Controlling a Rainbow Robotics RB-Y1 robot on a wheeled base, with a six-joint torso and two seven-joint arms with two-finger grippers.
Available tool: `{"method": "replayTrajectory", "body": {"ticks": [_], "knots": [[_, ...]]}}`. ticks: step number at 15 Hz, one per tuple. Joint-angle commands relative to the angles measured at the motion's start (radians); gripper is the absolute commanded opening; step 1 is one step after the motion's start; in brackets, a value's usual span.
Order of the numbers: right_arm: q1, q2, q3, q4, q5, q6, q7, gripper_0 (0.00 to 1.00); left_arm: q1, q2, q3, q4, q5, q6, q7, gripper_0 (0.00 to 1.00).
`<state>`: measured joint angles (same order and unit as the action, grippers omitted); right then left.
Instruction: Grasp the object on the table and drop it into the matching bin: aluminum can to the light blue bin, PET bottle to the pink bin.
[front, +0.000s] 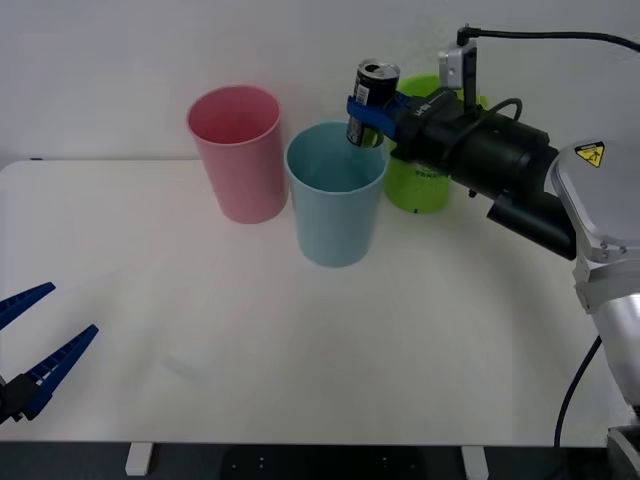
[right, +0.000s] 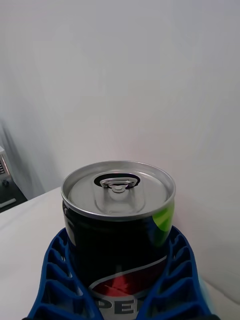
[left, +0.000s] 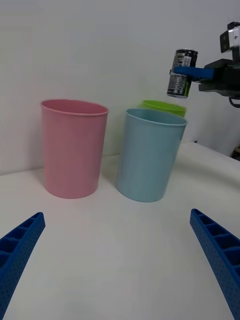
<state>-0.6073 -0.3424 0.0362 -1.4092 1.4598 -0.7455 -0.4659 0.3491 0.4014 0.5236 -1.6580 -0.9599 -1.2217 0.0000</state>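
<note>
My right gripper (front: 366, 112) is shut on the aluminum can (front: 373, 100), a dark grey can with a silver top (right: 119, 190) and a yellow-green patch. It holds the can upright in the air over the far right rim of the light blue bin (front: 335, 200). From the left wrist the can (left: 181, 72) also hangs above that light blue bin (left: 150, 155). The pink bin (front: 238, 150) stands just left of the blue one on the white table (front: 200, 330). My left gripper (front: 35, 335) rests open at the table's near left edge.
A green bin (front: 425, 185) stands behind the right arm, close to the blue bin's right side. The three bins form a row at the back of the table. The wide front half of the tabletop is bare.
</note>
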Motion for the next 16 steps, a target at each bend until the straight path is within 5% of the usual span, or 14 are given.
{"method": "replayTrajectory", "body": {"ticks": [1, 12, 13, 14, 15, 16], "knots": [[-0.066, 0.037, -0.001, 0.084, 0.017, 0.000, 0.015, 0.00, 0.000, 0.000, 0.000, 0.000, 0.000, 0.000, 0.000, 1.00], [-0.128, 0.077, -0.001, 0.171, 0.034, 0.003, 0.044, 0.03, 0.000, 0.000, 0.000, 0.000, 0.000, 0.000, 0.000, 1.00], [-0.128, 0.077, -0.004, 0.171, 0.034, 0.003, 0.047, 0.22, 0.000, 0.000, 0.000, 0.000, 0.000, 0.000, 0.000, 1.00], [-0.128, 0.077, -0.006, 0.171, 0.033, 0.003, 0.052, 0.69, 0.000, 0.000, 0.000, 0.000, 0.000, 0.000, 0.000, 1.00], [-0.128, 0.075, -0.006, 0.171, 0.033, 0.003, 0.056, 1.00, 0.000, 0.000, 0.000, 0.000, 0.000, 0.000, 0.000, 1.00], [-0.126, 0.075, -0.006, 0.171, 0.031, 0.000, 0.061, 1.00, 0.000, 0.000, 0.000, 0.000, 0.000, 0.000, 0.000, 1.00]]}}
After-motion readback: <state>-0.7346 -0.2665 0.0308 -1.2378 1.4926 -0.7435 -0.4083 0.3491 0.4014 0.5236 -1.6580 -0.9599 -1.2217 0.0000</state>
